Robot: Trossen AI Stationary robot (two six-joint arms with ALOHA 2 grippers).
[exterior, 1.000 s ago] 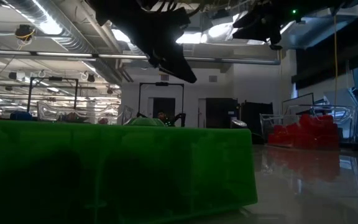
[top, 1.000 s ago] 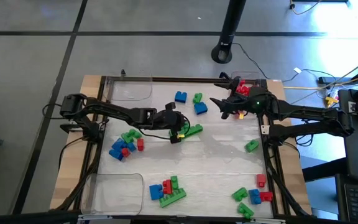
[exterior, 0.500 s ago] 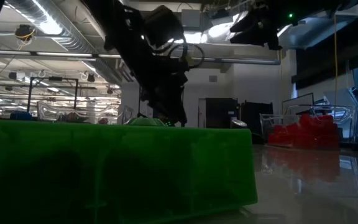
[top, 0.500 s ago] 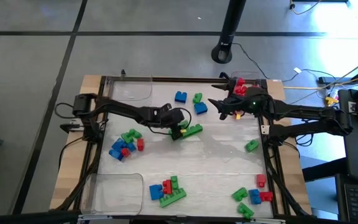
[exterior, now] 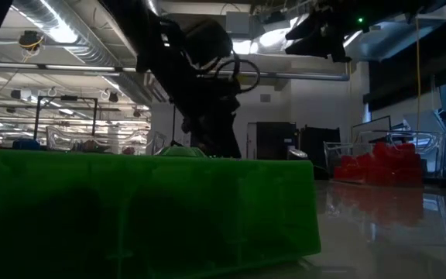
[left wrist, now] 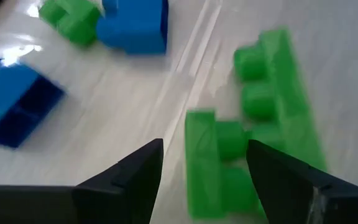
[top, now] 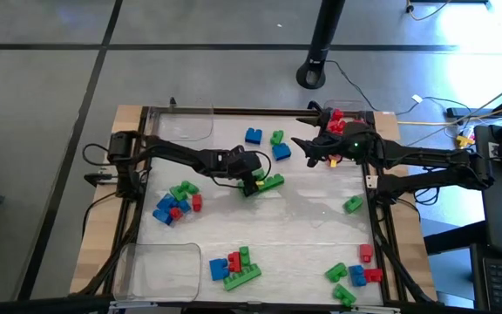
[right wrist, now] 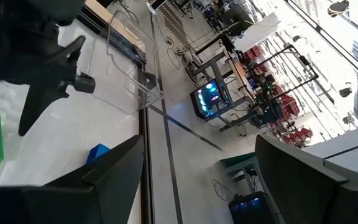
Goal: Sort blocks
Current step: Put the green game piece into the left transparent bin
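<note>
- The left claw (top: 253, 181) stands near the middle of the desk (top: 303, 218), low over the long green brick (top: 268, 184). In the left wrist view its two dark fingers (left wrist: 129, 180) are spread wide with a separate, smaller green brick (left wrist: 253, 130) between them; whether the pads touch it cannot be told, and nothing is lifted.
- The right claw (top: 310, 150) hangs raised above the far right part of the desk, beside the clear tray (top: 353, 118) in the far right corner that holds red blocks (top: 338, 120). Its fingers are wide apart and hold nothing.
- Two blue bricks (top: 254, 136) and a small green brick (top: 276, 138) lie toward the far edge, between the two claws; in the left wrist view they show just beyond the long green brick.
- A mixed cluster of green, blue and red blocks (top: 174, 202) lies near the left edge.
- Another mixed pile (top: 236, 266) sits by the near edge, at the middle, with a long green brick along its near side.
- A single green block (top: 353, 204) lies at the right edge, and a mixed group (top: 354, 277) fills the near right corner.
- An empty-looking clear tray (top: 179, 126) stands in the far left corner and another (top: 157, 266) in the near left corner.
- In the low view a large green brick (exterior: 145, 213) fills the foreground, with the left arm dark behind it.
</note>
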